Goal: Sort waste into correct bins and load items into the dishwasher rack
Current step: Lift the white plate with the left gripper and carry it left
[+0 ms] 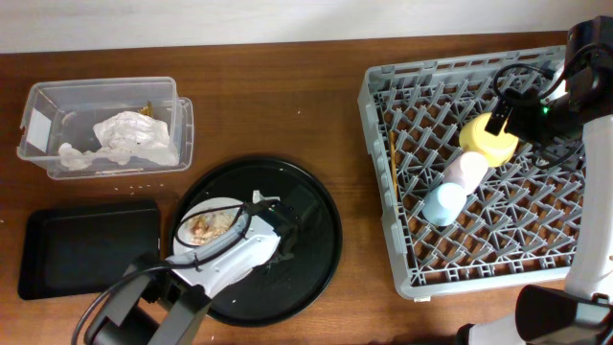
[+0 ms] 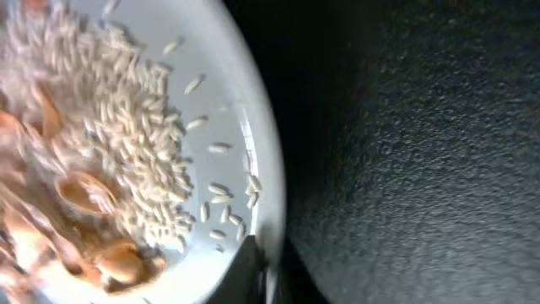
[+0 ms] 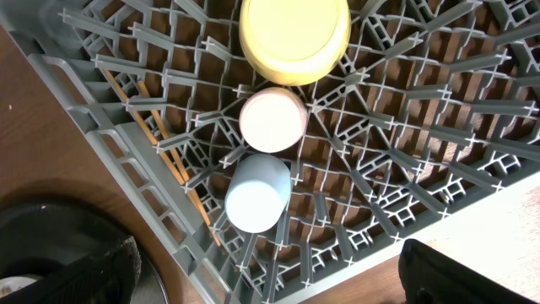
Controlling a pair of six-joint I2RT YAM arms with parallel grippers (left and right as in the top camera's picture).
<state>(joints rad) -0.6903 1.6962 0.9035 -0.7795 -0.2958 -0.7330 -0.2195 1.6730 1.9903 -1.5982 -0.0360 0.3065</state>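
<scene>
White plate [image 1: 206, 222] of food scraps [image 2: 84, 203] has its rim clenched in the left tool [image 1: 251, 209]. Lift it level, carry it over the flat black tray [image 1: 88, 247] to the tool's left, then tip it slowly.

Left gripper [image 1: 261, 203] noted at lower centre-left, jaws clamped on the plate [image 1: 191, 215] rim. Right gripper [image 1: 500, 123] held at upper right, jaws spread wide.
</scene>
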